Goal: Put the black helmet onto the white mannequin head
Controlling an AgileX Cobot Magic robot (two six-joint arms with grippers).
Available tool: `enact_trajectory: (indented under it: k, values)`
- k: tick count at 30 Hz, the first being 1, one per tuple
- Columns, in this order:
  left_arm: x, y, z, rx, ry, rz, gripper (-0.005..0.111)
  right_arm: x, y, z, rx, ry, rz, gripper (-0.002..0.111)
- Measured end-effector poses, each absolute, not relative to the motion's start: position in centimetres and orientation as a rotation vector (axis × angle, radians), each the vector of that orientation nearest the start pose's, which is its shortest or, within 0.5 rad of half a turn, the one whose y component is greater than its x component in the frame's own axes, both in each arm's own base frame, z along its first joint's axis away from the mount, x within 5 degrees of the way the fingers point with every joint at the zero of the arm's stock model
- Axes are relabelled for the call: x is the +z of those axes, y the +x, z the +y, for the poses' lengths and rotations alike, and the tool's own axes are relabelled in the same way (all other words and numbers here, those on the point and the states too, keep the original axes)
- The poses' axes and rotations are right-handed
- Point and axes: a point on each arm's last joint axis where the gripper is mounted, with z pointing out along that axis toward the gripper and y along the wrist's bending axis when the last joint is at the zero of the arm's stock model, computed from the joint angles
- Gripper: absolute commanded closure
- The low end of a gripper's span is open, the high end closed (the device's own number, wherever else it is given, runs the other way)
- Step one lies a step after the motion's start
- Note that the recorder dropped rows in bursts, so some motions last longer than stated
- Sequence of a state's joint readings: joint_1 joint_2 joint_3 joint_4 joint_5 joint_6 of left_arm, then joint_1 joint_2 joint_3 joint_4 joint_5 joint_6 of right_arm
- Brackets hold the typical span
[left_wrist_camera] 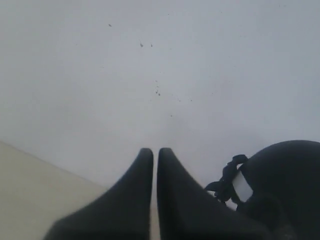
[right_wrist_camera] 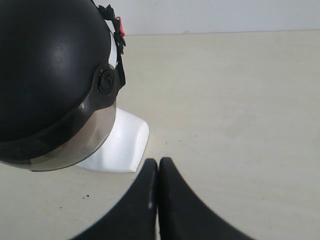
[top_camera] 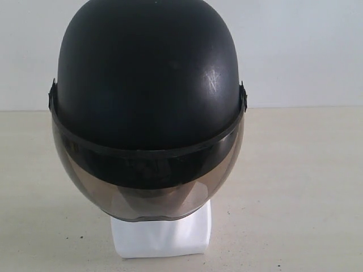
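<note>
The black helmet (top_camera: 147, 79) sits on the white mannequin head, its smoky visor (top_camera: 147, 190) covering the face. Only the head's white squarish base (top_camera: 161, 238) shows below the visor. In the right wrist view the helmet (right_wrist_camera: 47, 70) fills one corner with the white base (right_wrist_camera: 122, 145) under it. My right gripper (right_wrist_camera: 158, 162) is shut and holds nothing, a short way off the base. In the left wrist view my left gripper (left_wrist_camera: 155, 151) is shut on nothing, facing a white wall, with the helmet (left_wrist_camera: 287, 185) and its strap (left_wrist_camera: 227, 182) off to one side. Neither gripper appears in the exterior view.
The beige tabletop (top_camera: 300, 187) stretches around the head on both sides. A white wall (top_camera: 300, 51) stands behind the table. Small dark specks dot the table surface (right_wrist_camera: 82, 197).
</note>
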State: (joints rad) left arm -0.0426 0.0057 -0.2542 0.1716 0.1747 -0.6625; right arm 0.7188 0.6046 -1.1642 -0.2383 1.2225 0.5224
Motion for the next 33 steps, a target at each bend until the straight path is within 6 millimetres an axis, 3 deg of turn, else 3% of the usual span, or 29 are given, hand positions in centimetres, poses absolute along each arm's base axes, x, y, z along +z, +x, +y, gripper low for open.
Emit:
enact_trajectory:
  k: [12,19,25,33]
  values:
    - [21.5,5.6,-0.2,-0.314,-0.23,1.478,0.102,43.6,5.2,1.9,0.445,-0.165,2.148,0.108]
    - [21.1,5.7,-0.1,-0.176,-0.123,1.521,0.102,43.6,5.2,1.9,0.445,-0.165,2.148,0.108]
    - [20.9,5.7,-0.1,-0.158,-0.117,1.539,0.102,43.6,5.2,1.9,0.445,-0.165,2.148,0.108]
    - [18.7,5.5,0.2,-0.055,-0.083,1.778,0.102,43.6,5.2,1.9,0.445,-0.165,2.148,0.108]
